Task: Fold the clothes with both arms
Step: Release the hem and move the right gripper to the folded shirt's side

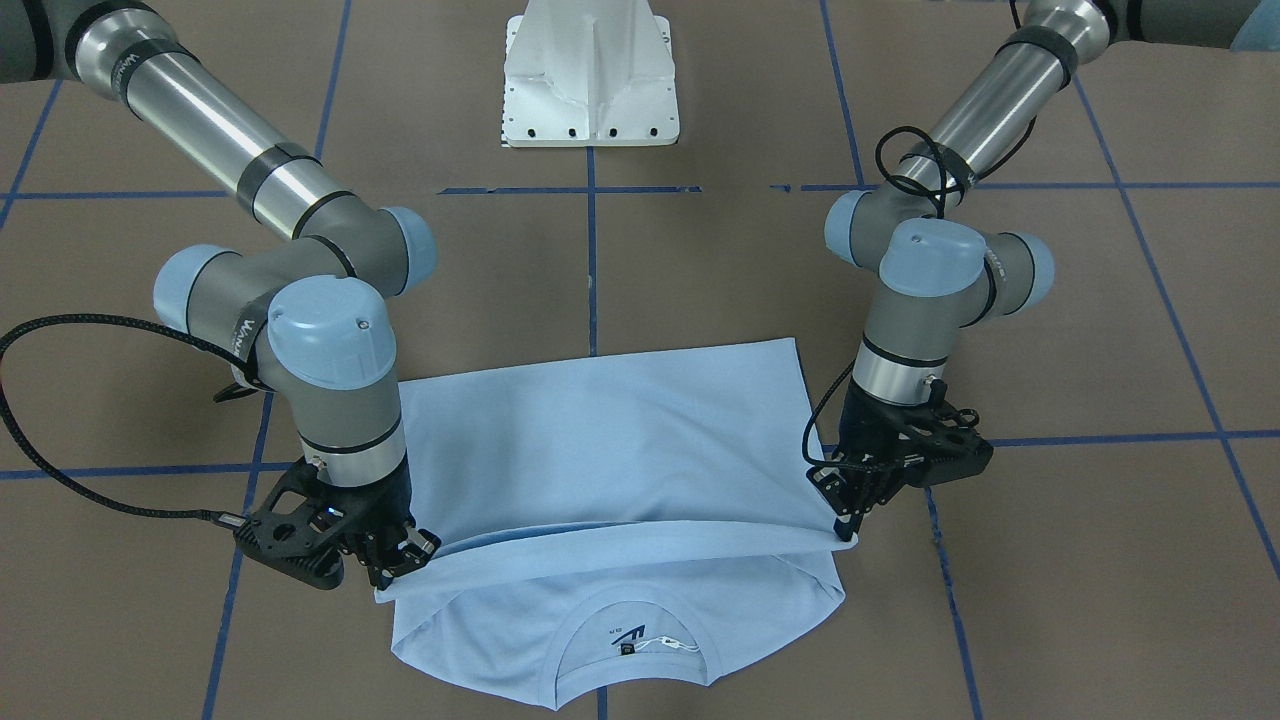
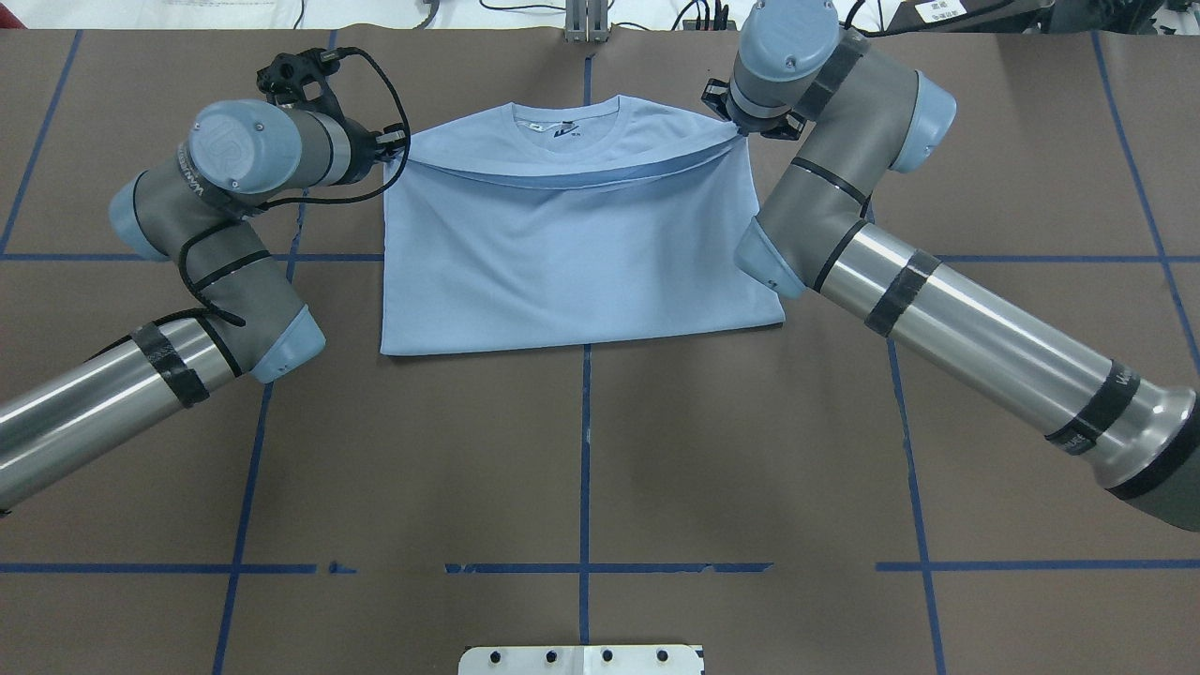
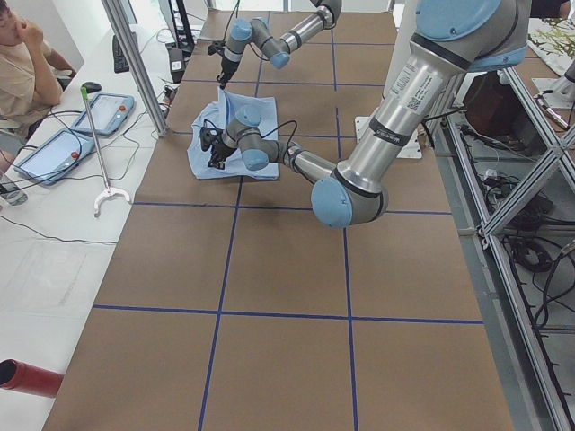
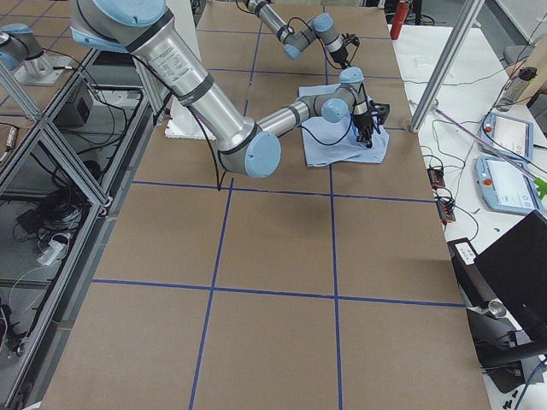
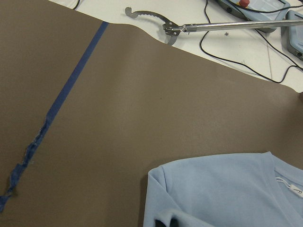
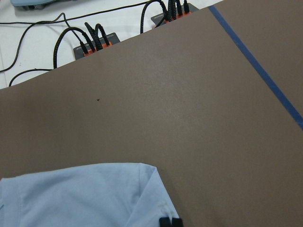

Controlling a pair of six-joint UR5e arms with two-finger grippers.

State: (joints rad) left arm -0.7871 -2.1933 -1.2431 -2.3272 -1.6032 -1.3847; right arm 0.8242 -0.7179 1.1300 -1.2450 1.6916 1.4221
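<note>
The light blue T-shirt (image 1: 610, 440) lies on the brown table, folded over itself, with its collar and dark label (image 1: 627, 648) at the far edge from the robot. The chest print is hidden. My left gripper (image 1: 848, 528) is shut on one corner of the upper layer, and it also shows in the overhead view (image 2: 389, 142). My right gripper (image 1: 400, 568) is shut on the other corner, and it also shows in the overhead view (image 2: 741, 127). The held edge spans between them just short of the collar, slightly raised. Both wrist views show the shirt (image 5: 222, 194) (image 6: 80, 194) below dark fingertips.
The white pedestal base (image 1: 590, 75) stands at the robot's side of the table. Blue tape lines (image 2: 585, 450) grid the brown surface. Past the far edge is a white desk with a grabber tool (image 5: 189, 26), cable plugs (image 6: 90, 42) and tablets (image 3: 103, 112).
</note>
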